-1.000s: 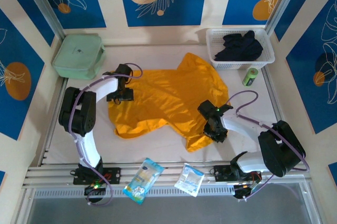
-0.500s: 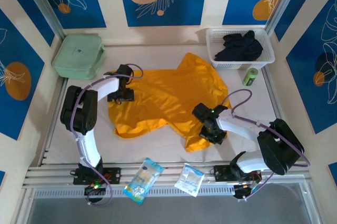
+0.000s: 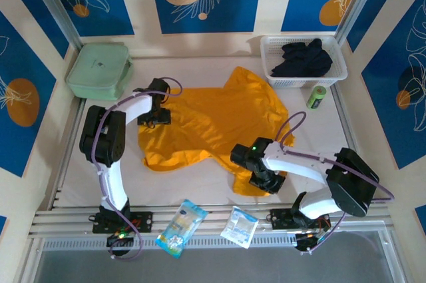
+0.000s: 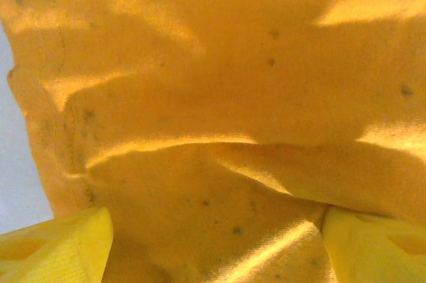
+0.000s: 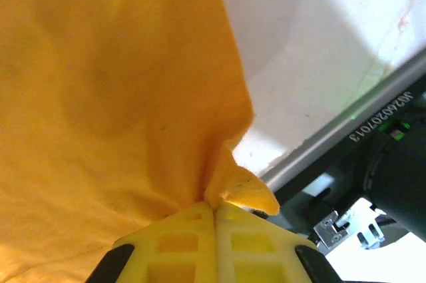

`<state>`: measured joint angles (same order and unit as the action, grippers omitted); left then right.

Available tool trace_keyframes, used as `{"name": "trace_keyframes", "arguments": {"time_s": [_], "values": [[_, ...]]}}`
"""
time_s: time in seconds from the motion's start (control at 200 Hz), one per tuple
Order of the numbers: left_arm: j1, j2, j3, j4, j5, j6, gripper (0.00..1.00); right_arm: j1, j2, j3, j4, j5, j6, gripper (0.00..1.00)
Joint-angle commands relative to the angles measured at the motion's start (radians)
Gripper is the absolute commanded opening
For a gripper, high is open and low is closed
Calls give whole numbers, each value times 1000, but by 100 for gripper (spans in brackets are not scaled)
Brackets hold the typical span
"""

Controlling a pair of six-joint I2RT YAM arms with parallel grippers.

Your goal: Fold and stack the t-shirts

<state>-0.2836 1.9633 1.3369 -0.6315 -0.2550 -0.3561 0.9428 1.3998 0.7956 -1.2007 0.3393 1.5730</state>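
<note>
Slid toward the near edge, the right gripper (image 5: 214, 206) clamps the t-shirt (image 3: 213, 120) — left gripper (image 4: 214, 224) splayed wide; far basket (image 3: 303, 82) holds dark clothes (image 3: 303, 58).

The pale worktop (image 3: 206, 186) carries an orange-yellow t-shirt (image 3: 213, 120) spread crumpled across its middle. A mint-green zip case (image 3: 98, 70) lies in the far left corner and a white basket (image 3: 303, 82) in the far right, with a small green can (image 3: 316, 96) just beside the basket. Two plastic packets (image 3: 181, 227) (image 3: 239, 227) lie at the near edge.
</note>
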Motion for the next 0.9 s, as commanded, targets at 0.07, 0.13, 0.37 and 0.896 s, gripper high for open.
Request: {"name": "trace_keyframes", "arguments": {"time_s": [0.07,0.13,0.37,0.896], "values": [[-3,35,27,-10,-18,24,83,60,55,31,-83,-50,127,0],[-4,40,33,-14,-25,25,83,88,77,51,-92,-63,151,0],[-4,43,39,-12,-19,25,83,166,98,42,20,-128,230,0],[-4,-1,27,-19,-2,21,93,93,89,159,-32,-46,110,44]]}}
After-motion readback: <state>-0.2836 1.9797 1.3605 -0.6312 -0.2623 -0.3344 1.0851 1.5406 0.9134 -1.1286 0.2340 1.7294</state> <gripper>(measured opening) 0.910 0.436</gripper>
